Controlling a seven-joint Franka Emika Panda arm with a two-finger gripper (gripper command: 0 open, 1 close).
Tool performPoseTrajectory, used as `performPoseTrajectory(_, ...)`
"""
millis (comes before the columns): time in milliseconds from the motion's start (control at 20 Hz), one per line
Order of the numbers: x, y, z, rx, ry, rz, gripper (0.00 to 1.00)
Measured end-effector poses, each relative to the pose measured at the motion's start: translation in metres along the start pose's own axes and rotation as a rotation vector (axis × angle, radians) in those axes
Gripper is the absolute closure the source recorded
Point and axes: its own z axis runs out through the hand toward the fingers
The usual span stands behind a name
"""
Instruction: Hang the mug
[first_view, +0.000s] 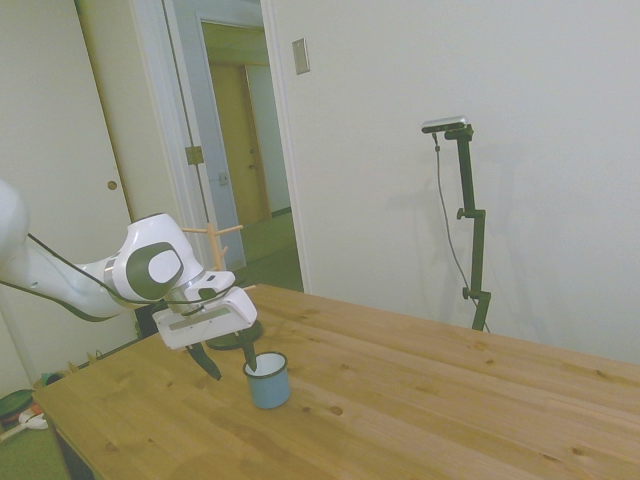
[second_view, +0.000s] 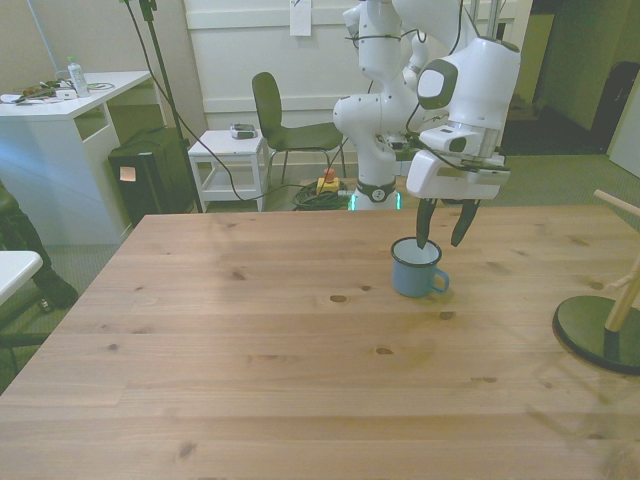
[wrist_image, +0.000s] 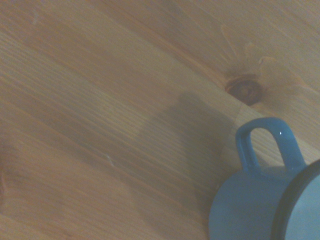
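Pale walls and an open doorway back the knotty pine table (first_view: 400, 390) in the side view, where the light-blue enamel mug (first_view: 268, 381) stands upright under the gripper (first_view: 228, 362), dark fingers spread, one dipping past the rim. Across the front view the cylindrical mug (second_view: 416, 269) sits mid-table, one finger (second_view: 424, 222) inside, the other outside; a wooden peg rack on a round dark base (second_view: 598, 333) stands at the front view's right. Up close, the wrist view shows grained planks, a dark knot (wrist_image: 244, 90) and the mug's looped handle (wrist_image: 270, 144).

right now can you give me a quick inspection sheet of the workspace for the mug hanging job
surface: wooden table, knots showing.
job's things: mug upright on the table, handle toward the front view's right; wooden peg stand at the front view's right edge, nothing on its pegs that show.
clutter: nothing seen.
grippers: gripper open, one finger over the mug's rim, the other outside.
cables: black cable along the arm.
surroundings: chair, white desk, open doorway.
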Motion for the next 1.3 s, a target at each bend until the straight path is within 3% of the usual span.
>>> performPoseTrajectory(300, 0.002, -0.014, 0.021, -0.037, -0.008, -0.005, 0.00)
performPoseTrajectory(350, 0.003, -0.016, 0.023, -0.037, -0.010, 0.006, 1.00)
performPoseTrajectory(1300, 0.006, -0.018, 0.030, -0.036, -0.024, 0.018, 1.00)
